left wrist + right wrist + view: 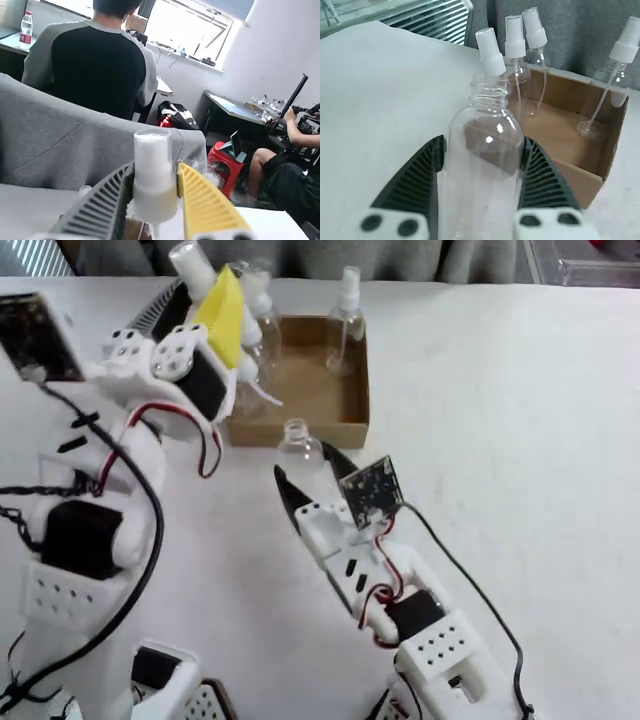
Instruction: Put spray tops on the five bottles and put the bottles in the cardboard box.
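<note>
Bottle (487, 100) without top is gripped in my right gripper (482, 150) beside the box (300, 425); left gripper (155, 170) clamps a spray top (151, 147); capped bottles (345, 320) already stand inside.

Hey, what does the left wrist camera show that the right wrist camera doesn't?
Left wrist view: the left gripper shut on a white spray top. Right wrist view: the right gripper closed on an uncapped bottle, plus the cardboard box holding capped bottles. Both: the grey cloth behind the table.
</note>
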